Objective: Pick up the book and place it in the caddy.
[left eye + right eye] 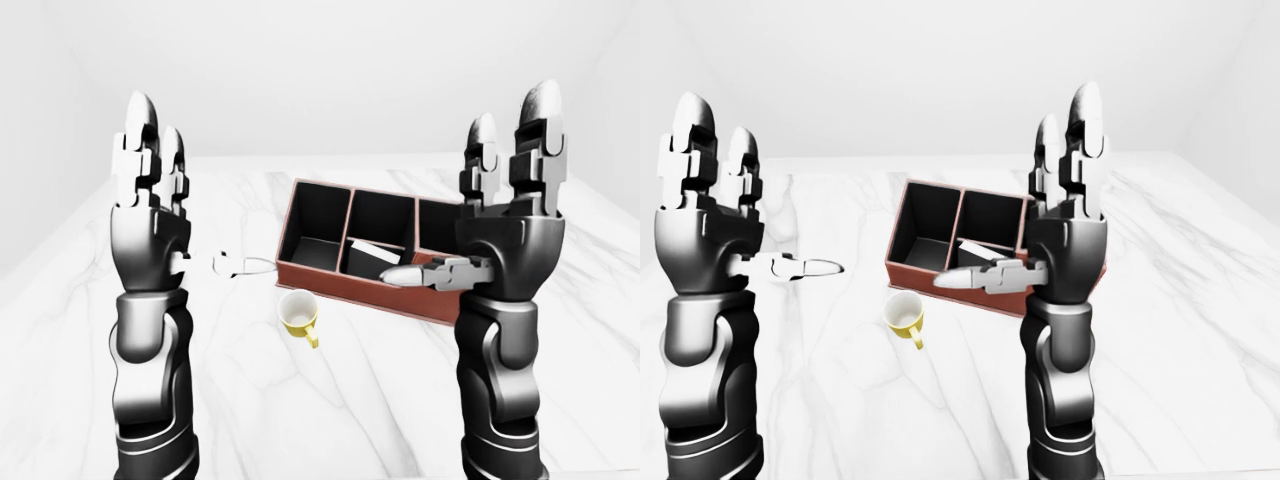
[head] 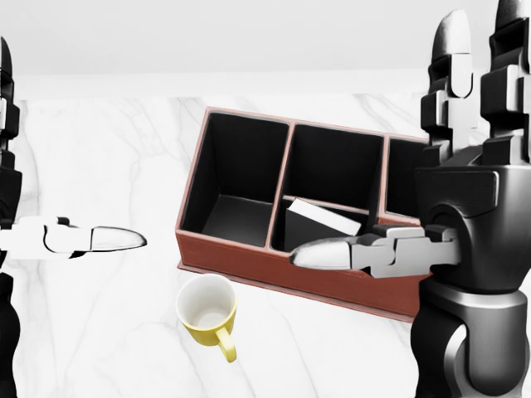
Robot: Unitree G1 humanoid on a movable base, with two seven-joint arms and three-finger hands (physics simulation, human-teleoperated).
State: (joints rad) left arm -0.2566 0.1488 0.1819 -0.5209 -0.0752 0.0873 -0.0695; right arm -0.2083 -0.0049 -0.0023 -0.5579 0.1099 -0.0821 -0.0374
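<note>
The caddy [image 2: 249,264] is a red-brown box with black compartments, standing on the white marble table right of centre in the head view. The book [image 2: 322,220], white and grey, lies tilted inside the caddy's lower middle compartment. My left hand [image 1: 185,190] is raised upright at the left, fingers straight, thumb out to the right, open and empty. My right hand [image 1: 462,190] is raised upright at the right, open and empty. Its thumb [image 2: 332,251] points left and crosses in front of the caddy's near wall. The caddy's right end is hidden behind this hand.
A yellow mug [image 2: 207,308] stands on the table [image 1: 350,400] just below the caddy's left end, handle pointing down-right. The table's far edge meets a plain white wall. Its near edge shows at the bottom right of the right-eye view [image 1: 1200,468].
</note>
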